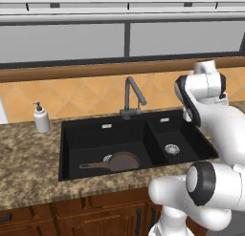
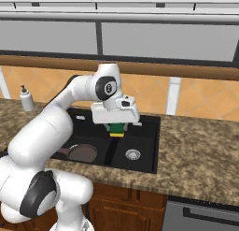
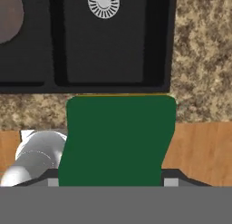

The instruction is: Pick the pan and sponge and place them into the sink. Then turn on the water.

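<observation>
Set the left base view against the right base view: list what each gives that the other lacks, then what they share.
Left base view: the tall grey gooseneck faucet behind the basins, and the pan's long thin handle.
Right base view: the gripper shut on the small yellow sponge with a green top, lifted up near the sink.
Both: the black double-basin sink, the round dark frying pan lying in its large basin, and the white soap dispenser bottle on the counter.
</observation>
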Controlling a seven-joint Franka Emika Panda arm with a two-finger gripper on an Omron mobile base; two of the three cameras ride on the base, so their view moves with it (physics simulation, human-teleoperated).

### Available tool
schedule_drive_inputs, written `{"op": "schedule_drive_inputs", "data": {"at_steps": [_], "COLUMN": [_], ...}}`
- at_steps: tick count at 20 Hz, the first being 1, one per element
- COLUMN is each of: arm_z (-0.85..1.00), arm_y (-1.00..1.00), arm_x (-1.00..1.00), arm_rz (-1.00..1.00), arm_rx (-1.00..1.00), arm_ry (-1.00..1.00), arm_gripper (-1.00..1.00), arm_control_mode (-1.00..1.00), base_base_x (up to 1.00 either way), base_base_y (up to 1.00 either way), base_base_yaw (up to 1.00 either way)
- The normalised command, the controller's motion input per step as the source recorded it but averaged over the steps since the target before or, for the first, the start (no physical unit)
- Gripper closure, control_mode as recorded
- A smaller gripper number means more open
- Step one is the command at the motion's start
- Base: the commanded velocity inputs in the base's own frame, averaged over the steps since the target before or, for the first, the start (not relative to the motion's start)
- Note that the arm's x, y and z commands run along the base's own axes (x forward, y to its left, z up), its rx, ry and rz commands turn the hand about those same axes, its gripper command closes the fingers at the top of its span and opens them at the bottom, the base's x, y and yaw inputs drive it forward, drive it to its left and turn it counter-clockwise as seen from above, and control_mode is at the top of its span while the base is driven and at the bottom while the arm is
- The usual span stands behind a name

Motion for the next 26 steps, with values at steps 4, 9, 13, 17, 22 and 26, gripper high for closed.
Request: {"op": "schedule_drive_inputs", "data": {"at_steps": [4, 9, 13, 17, 22, 26], "arm_z": [0.20, 0.16, 0.15, 0.07, 0.00, -0.03], "arm_y": [0.84, 0.80, 0.81, 0.85, 0.97, 1.00], "arm_x": [-0.20, -0.22, -0.25, -0.04, 0.00, 0.18], "arm_rz": [0.31, 0.35, 0.31, 0.27, 0.25, 0.16], "arm_rx": [0.05, 0.06, 0.08, 0.08, 0.07, 0.01], "arm_ry": [0.00, 0.00, 0.00, 0.00, 0.00, 0.00], "arm_gripper": [1.00, 1.00, 1.00, 1.00, 1.00, 1.00], "arm_control_mode": [-1.00, -1.00, -1.00, -1.00, -1.00, -1.00], "base_base_x": [0.00, 0.00, 0.00, 0.00, 0.00, 0.00], "base_base_y": [0.00, 0.00, 0.00, 0.00, 0.00, 0.00], "base_base_yaw": [0.00, 0.00, 0.00, 0.00, 0.00, 0.00]}}
